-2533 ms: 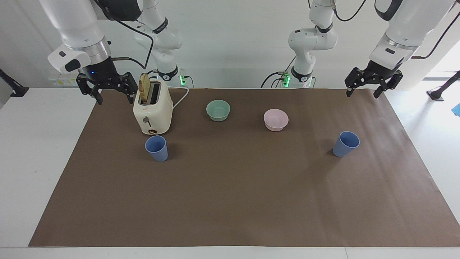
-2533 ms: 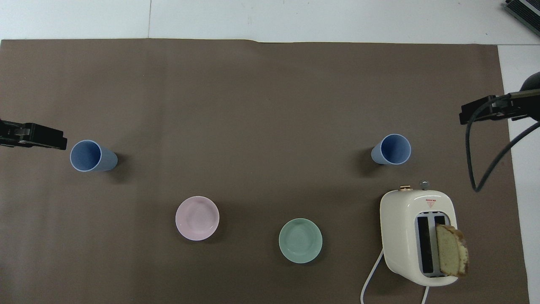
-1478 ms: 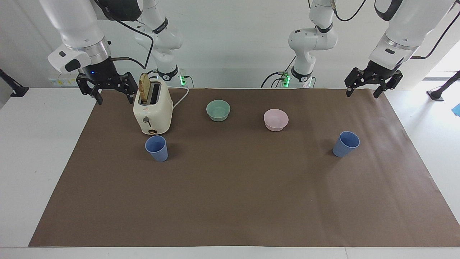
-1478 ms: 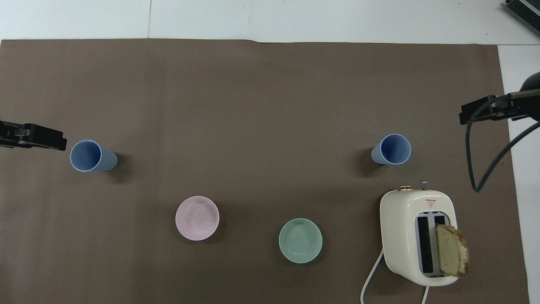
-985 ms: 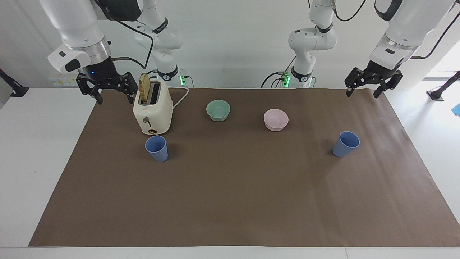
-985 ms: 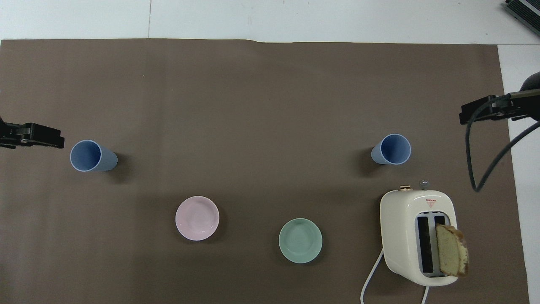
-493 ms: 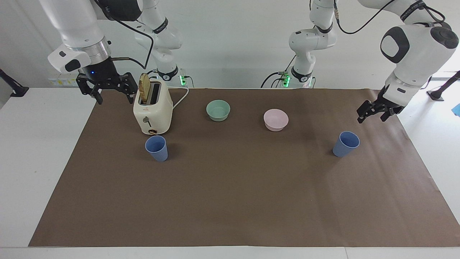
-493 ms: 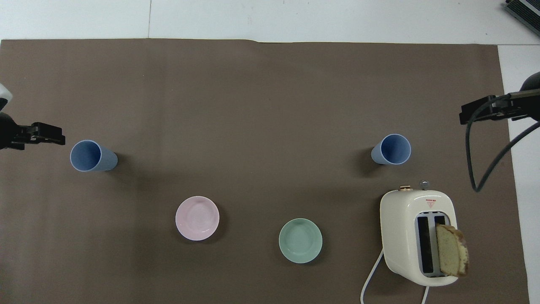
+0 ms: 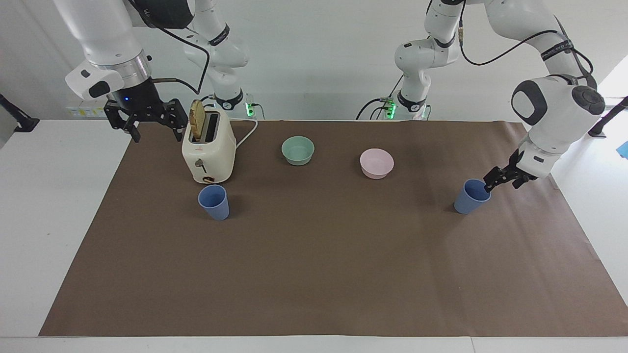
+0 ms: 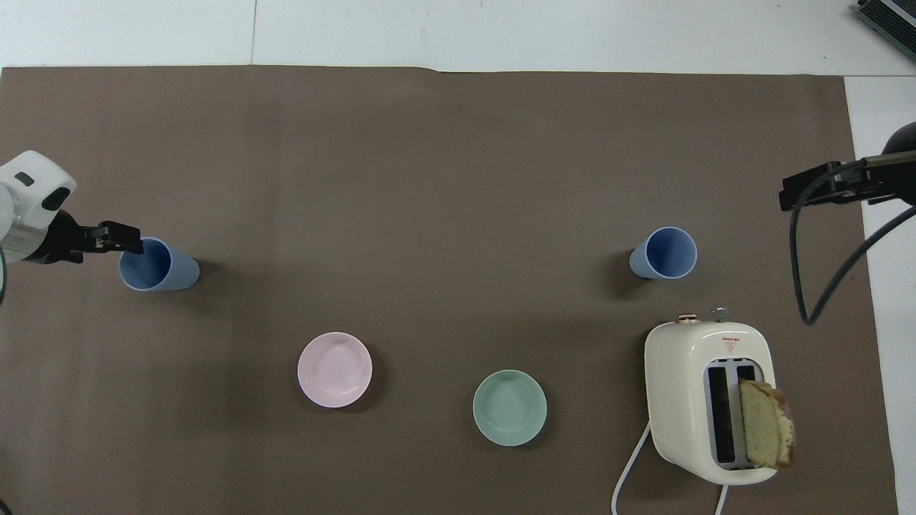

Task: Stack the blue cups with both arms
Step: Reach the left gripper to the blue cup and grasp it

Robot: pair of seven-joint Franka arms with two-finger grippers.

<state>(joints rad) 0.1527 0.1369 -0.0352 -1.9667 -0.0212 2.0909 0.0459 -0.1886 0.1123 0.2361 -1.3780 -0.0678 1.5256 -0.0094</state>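
Observation:
Two blue cups stand upright on the brown mat. One cup (image 9: 214, 202) (image 10: 662, 254) stands just beside the toaster, farther from the robots than it. The other cup (image 9: 471, 197) (image 10: 157, 265) stands toward the left arm's end of the table. My left gripper (image 9: 501, 182) (image 10: 125, 243) hangs low and open right beside that cup's rim, with one fingertip at the rim and nothing held. I cannot tell whether it touches the cup. My right gripper (image 9: 154, 131) (image 10: 801, 192) waits open and raised next to the toaster, over the mat's edge.
A cream toaster (image 9: 208, 152) (image 10: 708, 400) with a bread slice (image 9: 196, 120) in one slot stands toward the right arm's end. A green bowl (image 9: 298, 150) and a pink bowl (image 9: 376, 163) sit nearer to the robots than the cups.
My left arm has swung down from over the mat's corner to the rim of the cup at its end. The right arm, cups and bowls have not moved.

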